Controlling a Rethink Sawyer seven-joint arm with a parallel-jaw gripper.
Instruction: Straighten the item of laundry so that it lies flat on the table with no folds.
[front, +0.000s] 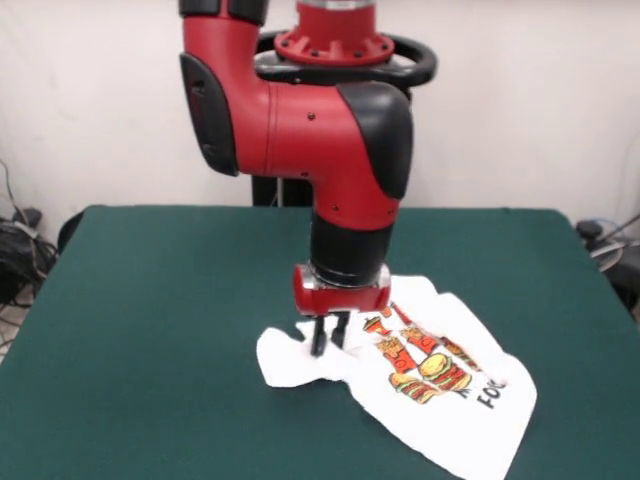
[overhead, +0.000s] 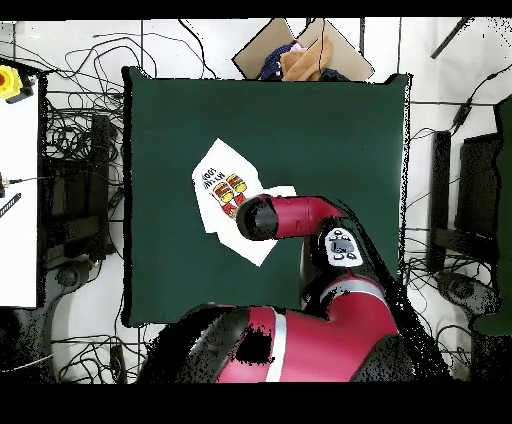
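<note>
Shirt: I am seeing one white shirt (front: 425, 385) lying crumpled on the table (front: 150, 320), print facing up, bunched at the sleeve end under my arm.
Position: it is sitting near the table's middle in the overhead view, with its lower corner nearing the front edge in the front view.
Open room: wide bare green is showing on all other sides.
Gripper: my one gripper (front: 329, 335) is pointing straight down, its fingers close together and pinching a fold of shirt.
Count: one shirt, one arm, one table.
</note>
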